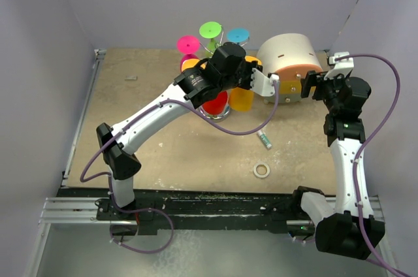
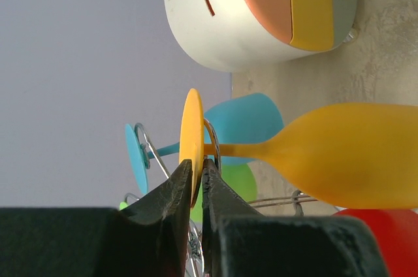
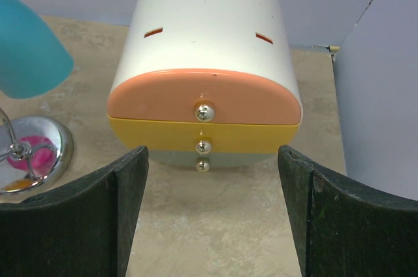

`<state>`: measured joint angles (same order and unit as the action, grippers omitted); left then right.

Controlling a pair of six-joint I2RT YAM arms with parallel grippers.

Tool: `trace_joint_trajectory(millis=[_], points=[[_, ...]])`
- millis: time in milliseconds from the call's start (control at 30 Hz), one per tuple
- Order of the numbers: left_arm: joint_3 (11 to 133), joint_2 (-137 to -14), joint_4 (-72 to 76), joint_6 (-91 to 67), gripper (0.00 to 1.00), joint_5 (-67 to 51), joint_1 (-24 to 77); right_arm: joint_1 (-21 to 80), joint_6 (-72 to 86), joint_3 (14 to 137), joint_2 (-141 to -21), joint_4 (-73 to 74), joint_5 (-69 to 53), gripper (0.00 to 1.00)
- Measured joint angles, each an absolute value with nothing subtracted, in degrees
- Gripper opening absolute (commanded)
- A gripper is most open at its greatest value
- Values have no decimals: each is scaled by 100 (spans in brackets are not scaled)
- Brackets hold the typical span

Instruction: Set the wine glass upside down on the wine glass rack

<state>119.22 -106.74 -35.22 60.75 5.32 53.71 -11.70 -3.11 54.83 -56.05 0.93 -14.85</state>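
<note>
Your orange wine glass (image 2: 353, 153) is already upside down at the wine glass rack (image 2: 211, 134). Only the left wrist view shows this: the stem passes through a chrome wire curl at the rack's top, the flat foot sits just on the far side of that curl from the bowl, and the bowl points toward the table.

That same view shows your left gripper (image 2: 197, 162) with its fingers narrow, one against each face of the foot's rim, nipping the thin disc. From the top view you get none of this, since the left wrist covers the foot and leaves only the orange bowl hanging beside a red glass (image 1: 214, 102).

The top view does give you the rest of the rack's load: a pink foot (image 1: 188, 44), a green foot (image 1: 210, 29) and a blue foot (image 1: 238, 34) standing up behind the arm.

Your right gripper (image 3: 212, 153) holds nothing; its fingers stand wide apart, facing the white-and-orange drawer box (image 3: 209, 42). Its camera and the top view both show the rack's mirror-like round base, resting on the table (image 1: 163, 153) left of the box.

Nearer you, a small tube (image 1: 264, 138) and a tape ring (image 1: 262, 170) lie apart on the table.
</note>
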Motion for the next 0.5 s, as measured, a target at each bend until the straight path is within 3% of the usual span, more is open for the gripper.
trace_joint_trajectory(millis=[500], points=[[11959, -10674, -3520, 5999, 26, 526, 5378, -1170, -311, 5483, -5607, 93, -1498, 82]])
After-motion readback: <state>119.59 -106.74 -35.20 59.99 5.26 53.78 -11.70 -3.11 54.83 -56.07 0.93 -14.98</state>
